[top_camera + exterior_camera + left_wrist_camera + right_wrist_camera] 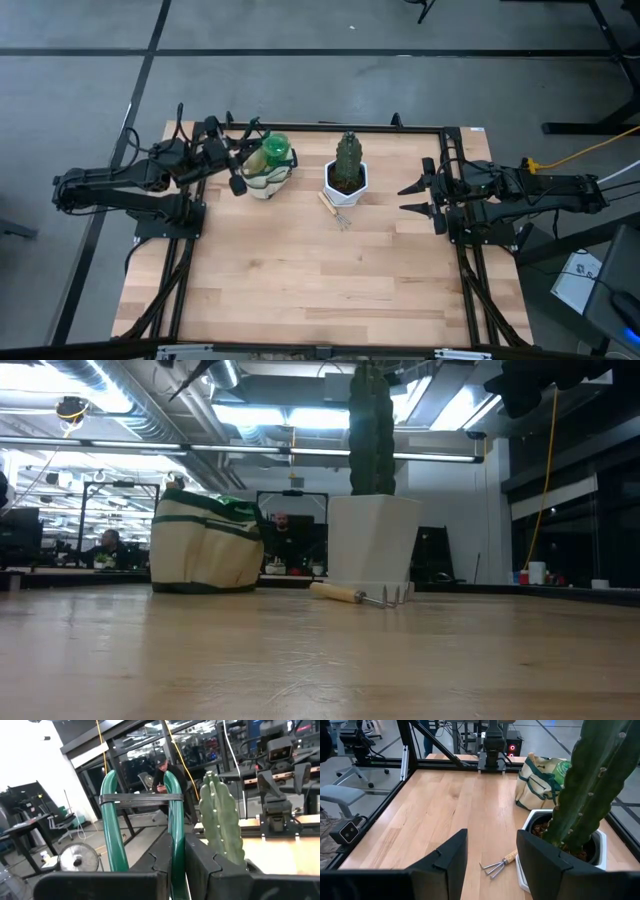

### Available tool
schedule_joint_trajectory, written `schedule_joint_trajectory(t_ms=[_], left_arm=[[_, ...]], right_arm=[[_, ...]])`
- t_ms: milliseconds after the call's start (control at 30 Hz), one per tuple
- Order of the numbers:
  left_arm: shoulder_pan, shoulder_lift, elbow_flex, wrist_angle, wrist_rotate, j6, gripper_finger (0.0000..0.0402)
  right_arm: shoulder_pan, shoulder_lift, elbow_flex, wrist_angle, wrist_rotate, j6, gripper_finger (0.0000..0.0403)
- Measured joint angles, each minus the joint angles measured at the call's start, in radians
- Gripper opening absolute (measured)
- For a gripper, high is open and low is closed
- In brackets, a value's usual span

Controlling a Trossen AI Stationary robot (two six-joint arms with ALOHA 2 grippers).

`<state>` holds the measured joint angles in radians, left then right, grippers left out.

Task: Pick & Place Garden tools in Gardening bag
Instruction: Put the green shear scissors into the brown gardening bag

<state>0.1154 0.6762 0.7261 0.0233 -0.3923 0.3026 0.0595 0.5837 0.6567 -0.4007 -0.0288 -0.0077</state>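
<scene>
Pruning shears (green) pinched, left tool point(177, 857)

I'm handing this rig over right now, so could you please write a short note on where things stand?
Left gripper: shut on the green-handled pruning shears, at the bag on the table's far left.
Right gripper: open, empty, waiting at the right edge.
Done: green spray bottle sits in the bag.
Left: the wooden-handled hand fork lies on the table beside the cactus pot. No other tools are visible on the table.
</scene>
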Motion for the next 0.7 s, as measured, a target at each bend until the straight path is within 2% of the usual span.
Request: schedule_joint_trajectory(t_ms=[200, 367, 700], left_arm=[[0.022, -0.009, -0.122, 0.184, 0.041, 0.021, 0.0026], [0.084, -0.011, -0.246, 0.359, 0.143, -0.001, 0.0026], [0.202, -0.011, -0.356, 0.458, 0.304, -0.080, 0.0026]], right_arm=[[0.000, 0.000, 0.000, 0.000, 0.000, 0.000, 0.0172], [0.000, 0.000, 0.000, 0.000, 0.000, 0.000, 0.0172], [0.000, 0.000, 0.000, 0.000, 0.000, 0.000, 0.0172]])
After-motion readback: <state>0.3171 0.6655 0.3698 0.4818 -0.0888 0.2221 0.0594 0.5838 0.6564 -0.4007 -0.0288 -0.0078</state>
